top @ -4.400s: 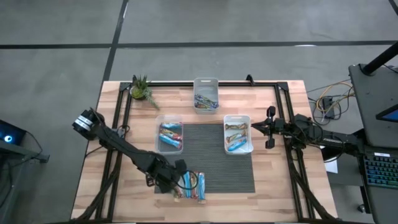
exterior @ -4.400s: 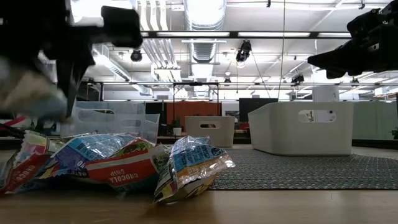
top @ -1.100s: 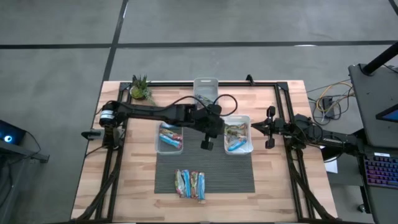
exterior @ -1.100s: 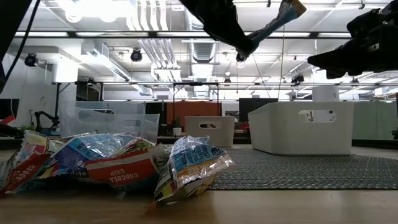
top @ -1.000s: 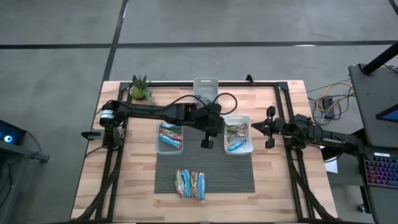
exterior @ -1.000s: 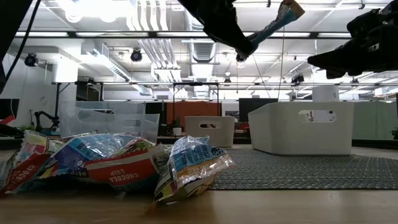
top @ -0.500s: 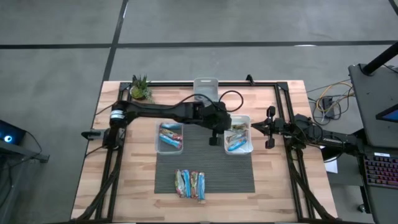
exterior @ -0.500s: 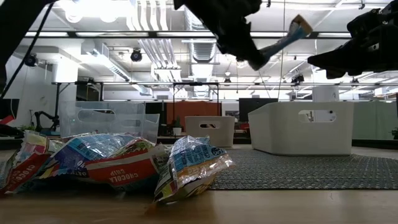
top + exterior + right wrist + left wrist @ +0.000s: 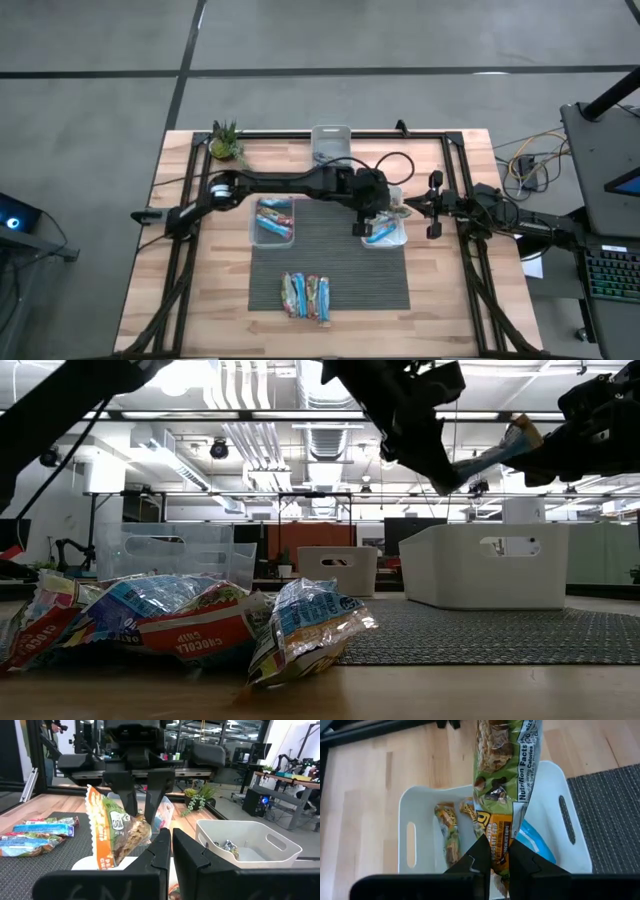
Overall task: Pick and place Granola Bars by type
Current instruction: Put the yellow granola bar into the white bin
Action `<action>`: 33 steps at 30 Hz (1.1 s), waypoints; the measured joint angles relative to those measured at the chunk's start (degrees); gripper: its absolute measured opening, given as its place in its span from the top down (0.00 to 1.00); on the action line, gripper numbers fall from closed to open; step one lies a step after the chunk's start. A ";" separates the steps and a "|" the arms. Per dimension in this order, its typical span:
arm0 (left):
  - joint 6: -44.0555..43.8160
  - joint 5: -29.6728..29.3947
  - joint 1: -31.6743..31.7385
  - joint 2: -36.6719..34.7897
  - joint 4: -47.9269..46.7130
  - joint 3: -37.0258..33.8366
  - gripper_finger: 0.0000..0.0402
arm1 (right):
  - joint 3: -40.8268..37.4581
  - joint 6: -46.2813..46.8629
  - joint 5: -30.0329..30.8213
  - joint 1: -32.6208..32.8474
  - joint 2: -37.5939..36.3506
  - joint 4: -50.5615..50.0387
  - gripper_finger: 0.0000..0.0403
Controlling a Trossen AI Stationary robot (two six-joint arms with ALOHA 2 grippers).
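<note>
My left gripper [image 9: 495, 857] is shut on a green and orange granola bar [image 9: 505, 770] above the white bin [image 9: 402, 236] on the table's right side. In that bin lie two more green bars [image 9: 447, 832] and a blue one [image 9: 536, 842]. In the low view the held bar [image 9: 492, 455] sticks out of my left gripper [image 9: 440, 478]. A pile of several bars [image 9: 306, 296] lies on the dark mat's near edge. My right gripper [image 9: 432, 207] waits shut at the table's right edge, holding nothing. My left gripper pinches the bar's orange end [image 9: 499, 840] between its two fingers [image 9: 129, 795]. The fingers slant down from above and from the table's left. The bar reaches lengthwise beyond the fingertips, tilted, and hangs clear above the white bin.
A clear bin [image 9: 272, 220] with blue bars stands on the left part of the mat [image 9: 330, 250]. A third bin [image 9: 331, 148] with bars stands at the far edge, and a small plant [image 9: 226, 142] at the far left. A black frame [image 9: 455, 150] rims the table.
My left gripper has carried the bar toward the table's right edge, from above the mat between the bins to above the white bin. It stays shut on the bar, which hangs clear throughout.
</note>
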 joint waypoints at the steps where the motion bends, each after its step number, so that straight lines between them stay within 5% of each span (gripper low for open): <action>1: -0.05 -0.01 -0.03 0.62 -1.04 1.33 0.95 | 0.00 -0.19 -0.01 0.00 -0.01 0.00 0.98; 12: -0.34 1.99 -0.64 1.39 -6.59 2.08 0.95 | 0.00 0.05 0.00 0.02 0.00 0.00 0.98; 33: 0.67 2.25 -0.48 1.54 0.85 -5.66 0.95 | -0.02 -0.20 0.00 0.01 0.00 0.00 0.98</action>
